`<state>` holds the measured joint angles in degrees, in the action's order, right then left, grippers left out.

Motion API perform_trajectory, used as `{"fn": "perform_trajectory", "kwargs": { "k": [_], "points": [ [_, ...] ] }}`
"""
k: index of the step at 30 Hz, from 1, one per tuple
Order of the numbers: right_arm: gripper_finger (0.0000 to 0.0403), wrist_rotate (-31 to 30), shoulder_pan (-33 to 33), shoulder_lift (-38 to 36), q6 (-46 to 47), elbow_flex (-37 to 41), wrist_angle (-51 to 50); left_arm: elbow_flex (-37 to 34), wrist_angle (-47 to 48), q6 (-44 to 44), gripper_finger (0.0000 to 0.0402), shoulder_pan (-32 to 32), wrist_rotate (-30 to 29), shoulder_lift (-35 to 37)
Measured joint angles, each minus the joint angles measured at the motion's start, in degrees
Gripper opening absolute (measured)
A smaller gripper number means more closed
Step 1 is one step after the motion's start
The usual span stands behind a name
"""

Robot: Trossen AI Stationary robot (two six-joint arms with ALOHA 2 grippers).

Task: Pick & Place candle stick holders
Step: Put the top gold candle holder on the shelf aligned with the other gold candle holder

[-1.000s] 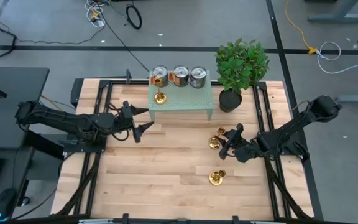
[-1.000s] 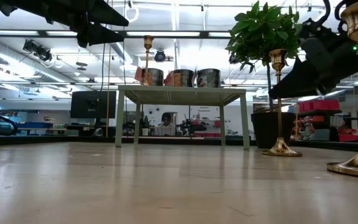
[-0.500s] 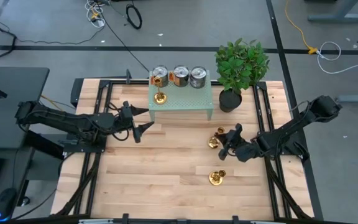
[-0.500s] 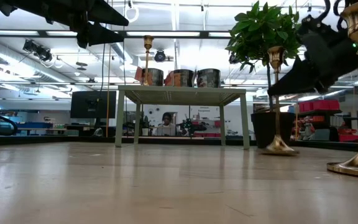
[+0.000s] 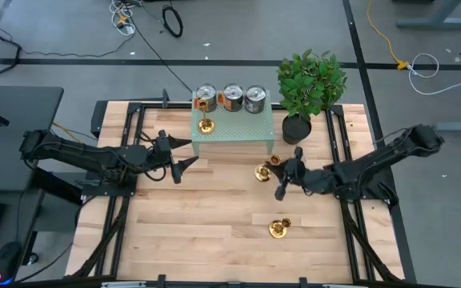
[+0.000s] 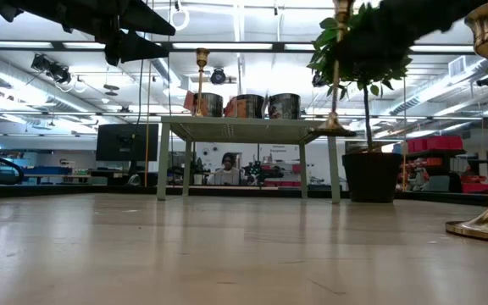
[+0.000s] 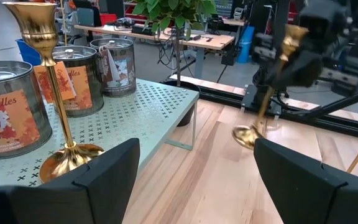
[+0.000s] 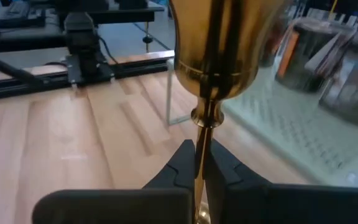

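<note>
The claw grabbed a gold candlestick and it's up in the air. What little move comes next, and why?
Probably carry it toward the green shelf. The right claw is shut on the candlestick, lifted off the table, and one candlestick already stands on that shelf by the cans.

On the green stand (image 5: 233, 126), three tin cans (image 5: 231, 98) block the back edge and one candle stick holder (image 5: 206, 126) stands at its left front; the right front part is free. The plant (image 5: 308, 88) closes the stand's right side.
</note>
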<state>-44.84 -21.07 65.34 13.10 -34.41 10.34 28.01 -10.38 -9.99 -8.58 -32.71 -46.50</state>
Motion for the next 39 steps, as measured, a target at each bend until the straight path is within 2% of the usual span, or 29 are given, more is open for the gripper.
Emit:
{"fn": "perform_trajectory", "kwargs": {
  "k": [6,10,15,20,24,30,39],
  "points": [
    [0.0006,5.9,6.0,0.0,-2.1,-7.7,-7.6,0.0,0.0,0.0,0.0327,0.0,0.0,0.0],
    [0.0006,9.2,9.2,0.0,-4.7,-12.1,-8.7,0.0,0.0,0.1,0.0327,0.0,0.0,0.0],
    [0.0006,16.0,15.0,1.2,-6.6,-16.5,-9.1,0.0,0.0,0.1,0.0327,0.0,0.0,0.0],
    [0.0006,18.4,19.7,4.9,-8.4,-20.3,-9.4,0.0,0.0,0.1,0.0327,0.0,0.0,0.0],
    [0.0006,23.1,23.1,9.1,-9.1,-24.1,-8.9,0.0,0.0,0.1,0.0327,0.0,0.0,0.0],
    [0.0006,23.9,26.9,15.7,-11.4,-28.4,-9.0,0.0,0.0,0.1,0.0327,0.0,0.0,0.0],
    [0.0006,31.3,33.1,21.7,-10.9,-32.6,-6.6,0.0,0.0,0.1,0.0327,0.0,0.0,0.0]
  ]
}}
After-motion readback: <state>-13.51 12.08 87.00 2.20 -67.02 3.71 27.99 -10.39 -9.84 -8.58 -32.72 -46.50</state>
